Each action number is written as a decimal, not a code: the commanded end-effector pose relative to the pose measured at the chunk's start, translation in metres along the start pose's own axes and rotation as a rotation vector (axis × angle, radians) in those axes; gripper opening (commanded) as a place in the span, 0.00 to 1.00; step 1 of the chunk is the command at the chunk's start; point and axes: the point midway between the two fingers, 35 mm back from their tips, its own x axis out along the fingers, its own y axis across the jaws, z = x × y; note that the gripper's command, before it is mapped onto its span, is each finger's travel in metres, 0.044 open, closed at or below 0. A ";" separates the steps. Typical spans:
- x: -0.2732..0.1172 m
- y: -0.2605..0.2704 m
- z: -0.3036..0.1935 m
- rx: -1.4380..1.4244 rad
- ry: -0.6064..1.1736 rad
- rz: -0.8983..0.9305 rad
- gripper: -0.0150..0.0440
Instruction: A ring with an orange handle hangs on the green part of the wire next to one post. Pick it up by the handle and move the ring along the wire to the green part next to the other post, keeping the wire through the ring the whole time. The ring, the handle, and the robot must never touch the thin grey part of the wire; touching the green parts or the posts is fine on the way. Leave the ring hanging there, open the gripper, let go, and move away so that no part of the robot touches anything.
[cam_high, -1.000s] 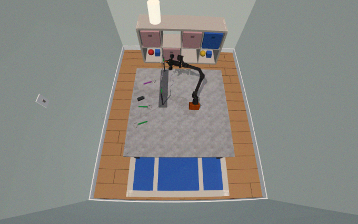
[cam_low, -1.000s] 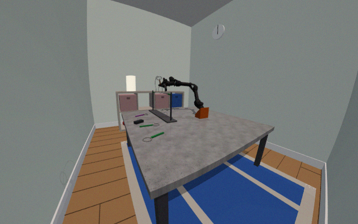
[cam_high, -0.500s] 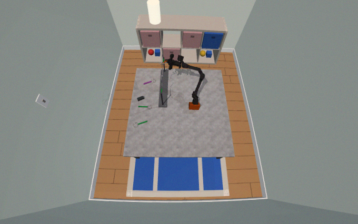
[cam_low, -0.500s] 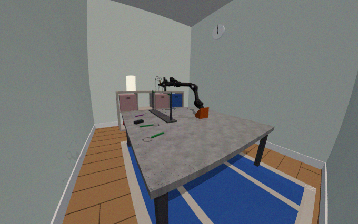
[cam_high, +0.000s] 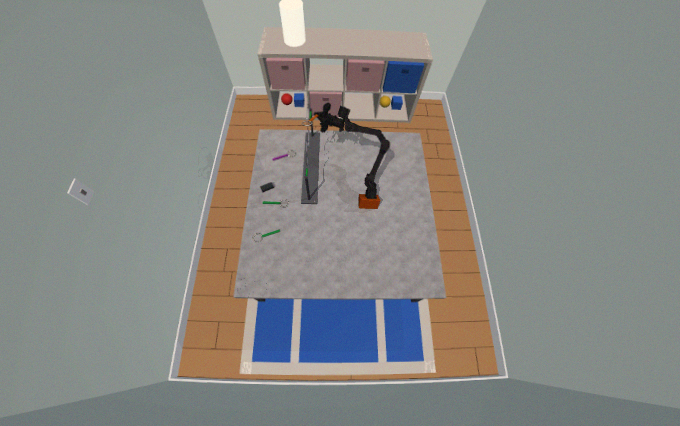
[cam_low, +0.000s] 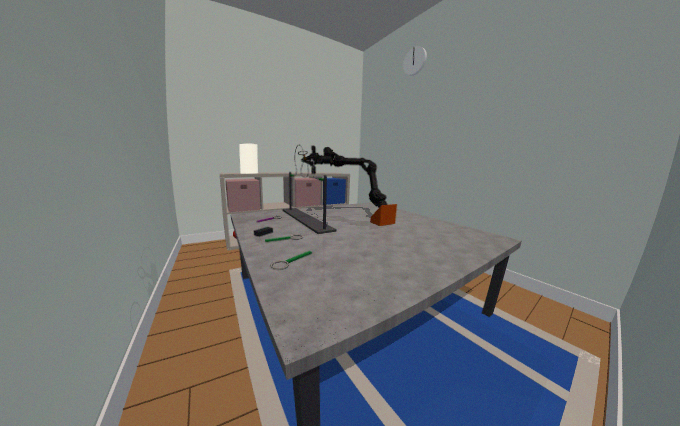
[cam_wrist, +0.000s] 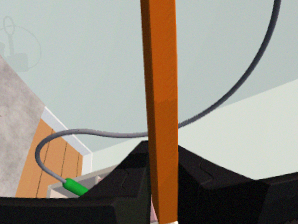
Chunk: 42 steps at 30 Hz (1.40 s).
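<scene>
My gripper (cam_high: 316, 119) (cam_low: 307, 159) (cam_wrist: 154, 147) is shut on the orange handle (cam_wrist: 160, 90) (cam_high: 313, 119) of the ring. It holds it high above the far end of the dark wire stand (cam_high: 311, 173) (cam_low: 309, 220), near the far post (cam_high: 311, 129). The small ring (cam_high: 306, 122) (cam_low: 301, 150) shows beside the fingers in the top and exterior views. It is out of sight in the wrist view. There the thin grey wire (cam_wrist: 234, 88) curves behind the handle and ends in a green part (cam_wrist: 76, 187) at the lower left. I cannot tell whether the wire passes through the ring.
On the table left of the stand lie a purple-handled ring (cam_high: 282, 156) (cam_low: 268, 218), a black block (cam_high: 267, 187) (cam_low: 262, 231) and two green-handled rings (cam_high: 273, 202) (cam_high: 268, 234) (cam_low: 296, 257). A shelf unit (cam_high: 344, 45) stands just behind the table. My orange base (cam_high: 368, 201) (cam_low: 384, 215) is right of the stand.
</scene>
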 end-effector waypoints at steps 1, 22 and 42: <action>-0.006 -0.005 0.000 -0.062 0.031 -0.035 0.00; -0.006 -0.014 0.001 -0.294 0.004 -0.159 0.00; -0.007 -0.022 0.004 -0.515 -0.022 -0.276 0.00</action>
